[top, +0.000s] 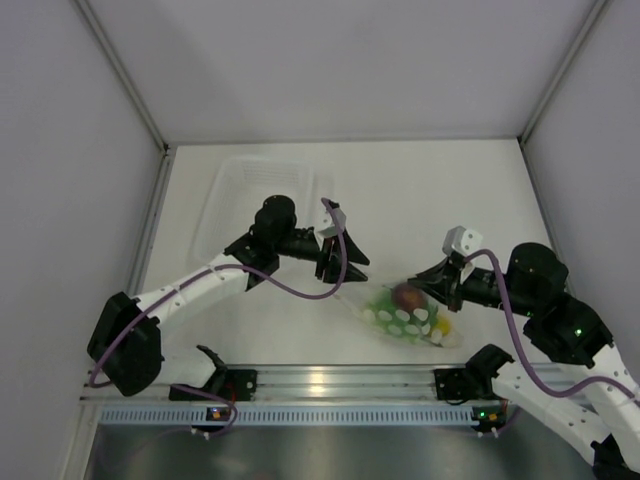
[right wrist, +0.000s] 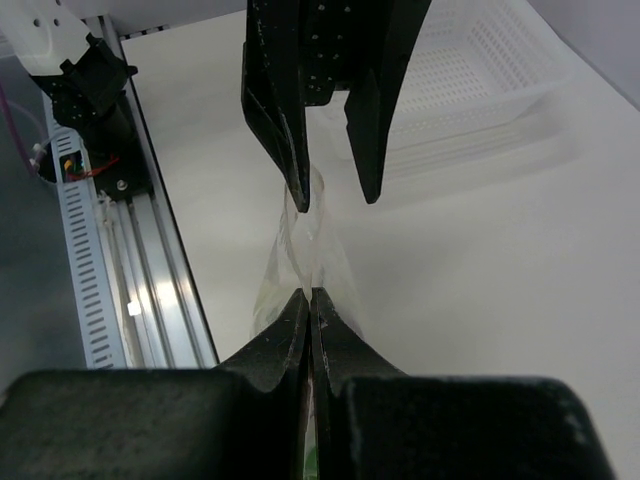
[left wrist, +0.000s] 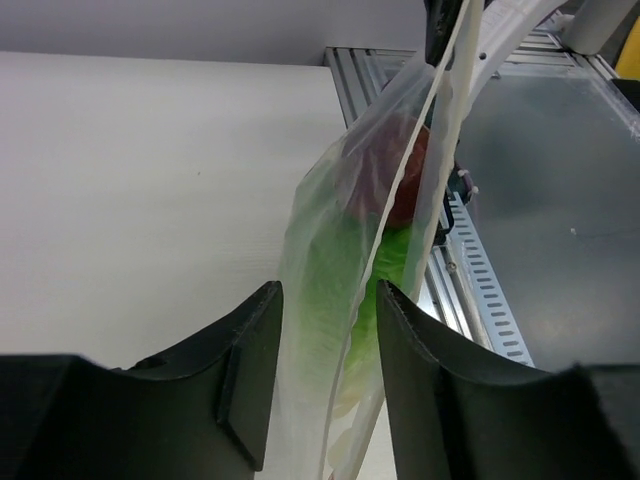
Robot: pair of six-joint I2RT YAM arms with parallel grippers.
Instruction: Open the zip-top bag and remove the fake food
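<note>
- The right claw (right wrist: 310,315) is fully shut, pinching a thin fold of the bag (left wrist: 330,260) at one lip of its mouth.
- The left claw (left wrist: 328,370) stands about half open. Its fingers (left wrist: 250,380) straddle the opposite lip, and the film runs up between them, not yet pinched.
- The bag is slung between the two claws, at 4 o'clock from the left one and 7 o'clock from the right in the top view. I cannot tell if its belly rests on the bench (left wrist: 130,180).
- It looks light, floppy and slick, likely to slide out of a shallow grip. The best hold is probably the stiffer lip strip just above the zip, one side per claw, so that pulling apart parts the seal.
- The fake food (top: 405,300) is inside: a red fruit (left wrist: 400,185) above a lettuce leaf (left wrist: 335,300), and a yellow piece (top: 441,325) toward the far end. The pieces seem light and hard, and may shift as the bag tilts.
- A clear tray (right wrist: 480,90) lies at 11 o'clock from the left claw.
</note>
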